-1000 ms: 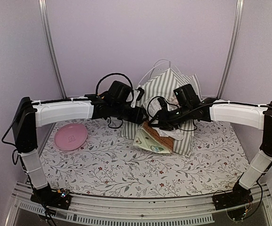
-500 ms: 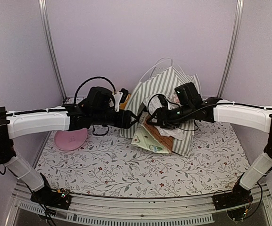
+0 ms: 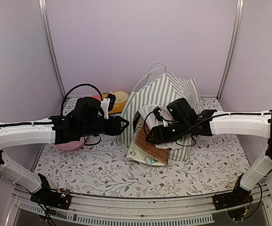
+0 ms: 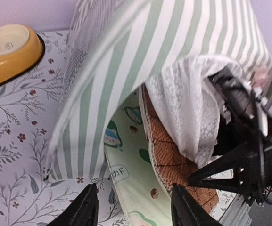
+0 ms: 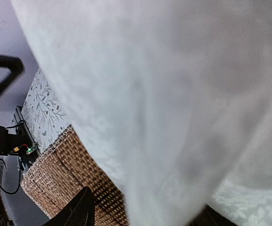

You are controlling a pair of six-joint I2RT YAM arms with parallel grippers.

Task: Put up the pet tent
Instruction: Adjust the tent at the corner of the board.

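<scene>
Overview, wrist close-ups, shared pet tent (image 3: 166, 92)

Floral-print table cover (image 3: 103, 174), lavender walls behind. Orange double pet bowl (image 3: 117, 100) at the back, left of centre, cream insert visible. Pink plate (image 3: 69, 144) near the left edge, mostly hidden. Pale yellow avocado-print mat (image 3: 144, 154) mid-table, with a woven brown layer (image 3: 151, 141) lying on the printed face. Metal frame posts (image 3: 51, 47) in the rear corners.

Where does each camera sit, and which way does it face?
Top external: above, behind the bases, looking down on left arm, right arm and pet tent.
Left wrist: faces the tent's striped wall; own open jaws at the bottom.
Right wrist: buried against the lace curtain; both fingers show, one mostly covered.
Both wrist views share that curtain.
</scene>
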